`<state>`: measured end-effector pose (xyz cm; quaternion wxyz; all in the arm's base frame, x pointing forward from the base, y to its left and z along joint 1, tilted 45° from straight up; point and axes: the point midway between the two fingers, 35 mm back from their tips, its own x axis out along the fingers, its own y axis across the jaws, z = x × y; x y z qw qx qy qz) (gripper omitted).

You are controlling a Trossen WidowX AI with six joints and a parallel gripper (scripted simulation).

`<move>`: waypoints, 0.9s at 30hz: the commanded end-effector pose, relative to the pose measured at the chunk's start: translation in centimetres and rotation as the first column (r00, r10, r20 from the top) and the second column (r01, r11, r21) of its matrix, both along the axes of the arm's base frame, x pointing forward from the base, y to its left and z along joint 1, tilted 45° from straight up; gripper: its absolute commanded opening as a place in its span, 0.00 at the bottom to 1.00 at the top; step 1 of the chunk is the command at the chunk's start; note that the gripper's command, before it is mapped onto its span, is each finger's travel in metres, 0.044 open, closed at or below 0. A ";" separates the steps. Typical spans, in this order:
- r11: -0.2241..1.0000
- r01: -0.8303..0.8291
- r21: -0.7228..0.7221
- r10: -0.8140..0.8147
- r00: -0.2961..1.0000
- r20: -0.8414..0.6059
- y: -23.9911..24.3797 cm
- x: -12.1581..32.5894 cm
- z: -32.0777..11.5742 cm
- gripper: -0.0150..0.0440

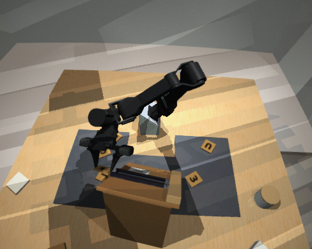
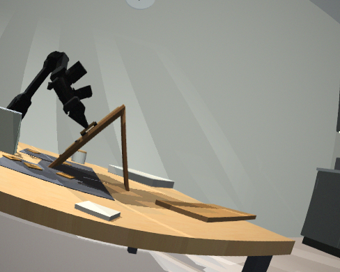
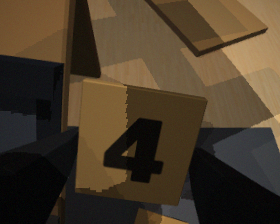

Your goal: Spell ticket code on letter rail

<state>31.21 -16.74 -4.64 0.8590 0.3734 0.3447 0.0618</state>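
My gripper (image 1: pixel 103 168) (image 2: pixel 87 127) (image 3: pixel 135 147) is shut on the tile marked 4 (image 3: pixel 98 150), held by its two sides, with the 4 a little tilted in the wrist view. The tile is just off the left end of the dark rail (image 1: pixel 140 177) (image 3: pixel 21 90) on the sloping board (image 1: pixel 133 189) (image 2: pixel 70 150), above the mat. A block (image 1: pixel 174 188) stands at the rail's right end. Loose tiles lie on the mat: a U-like one (image 1: pixel 208 145), a 3 (image 1: pixel 194 179), one (image 1: pixel 102 176) below the held tile, and others partly behind the gripper. The ticket's code is not readable.
The dark mat (image 1: pixel 220 198) lies under the board. A pale upright panel (image 2: pixel 4 130) stands by the arm's base. A white block (image 1: pixel 18 182) (image 2: pixel 97 210), a round can (image 1: pixel 268 197) (image 2: pixel 79 157), a long grey block (image 2: pixel 142 176) and a wooden slab (image 2: pixel 212 210) (image 3: pixel 218 25) lie around.
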 end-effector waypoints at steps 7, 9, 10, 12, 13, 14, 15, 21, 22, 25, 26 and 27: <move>1.000 0.003 -0.006 -0.003 1.000 0.003 0.3 0.2 0.5 0.25; 1.000 0.003 -0.006 -0.003 1.000 0.003 0.3 0.2 0.6 0.25; 1.000 0.003 -0.006 -0.003 1.000 0.003 0.4 0.2 0.6 0.25; 1.000 0.003 -0.006 -0.003 1.000 0.003 0.4 0.2 0.7 0.25; 1.000 0.003 -0.006 -0.003 1.000 0.003 0.5 0.2 0.7 0.25; 1.000 0.003 -0.006 -0.003 1.000 0.003 0.5 0.2 0.8 0.25; 1.000 0.003 -0.006 -0.003 1.000 0.003 0.6 0.2 0.8 0.25; 1.000 0.003 -0.005 -0.003 1.000 0.003 0.8 0.3 1.0 0.25; 1.000 0.003 -0.005 -0.003 1.000 0.003 0.8 0.3 1.0 0.25; 1.000 0.003 -0.005 -0.003 1.000 0.003 0.9 0.3 1.1 0.25; 1.000 0.003 -0.005 -0.003 1.000 0.003 1.0 0.3 1.2 0.25; 1.000 0.003 -0.005 -0.003 1.000 0.003 1.0 0.3 1.2 0.25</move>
